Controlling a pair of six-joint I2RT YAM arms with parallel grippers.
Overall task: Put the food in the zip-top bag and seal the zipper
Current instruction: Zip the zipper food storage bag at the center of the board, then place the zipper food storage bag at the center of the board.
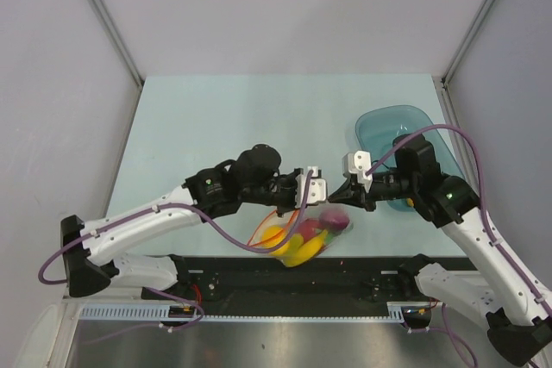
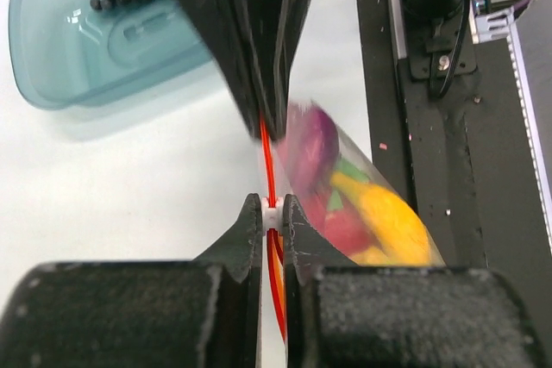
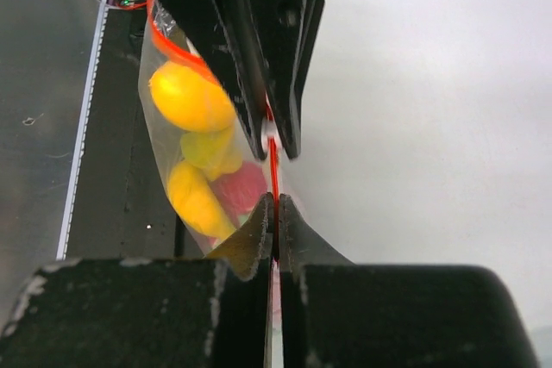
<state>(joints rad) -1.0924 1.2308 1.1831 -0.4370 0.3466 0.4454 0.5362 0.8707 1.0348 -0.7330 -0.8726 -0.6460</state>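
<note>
**While both claws pinch the zipper, the filled bag hangs between them**

Since the pictures are read largest to smallest, the table (image 1: 216,118) comes first: pale green, with both arms reaching in to meet near its near edge.

Bowl (image 1: 385,127): teal, far right, beside the right arm. Some food still shows in it.

Bag (image 1: 302,237): clear, below the two claws at the near edge of the table, partly over the black base rail. It sags away from its mouth, so the weight appears to hang from the strip. Whether its bottom rests on anything, cannot tell.

Food (image 3: 191,96): mostly inside the bag. Yellow and orange rounds, a red piece, a purple ball (image 2: 310,140) and a bit of green are pooled at the low end, clear of the mouth.

Zipper (image 2: 268,161): orange-red strip running straight between the claws. It looks taut, probably so the two tracks line up.

Left claw (image 2: 272,208): jaws closed narrow on the strip, which passes between the tips.

Right claw (image 3: 276,204): likewise clamped on the strip, just beside the left one and facing it.

Judgement: one claw anchors while the other presses the seal. Sealed length cannot be told. Risk: the strip slipping out under the food's weight.
</note>
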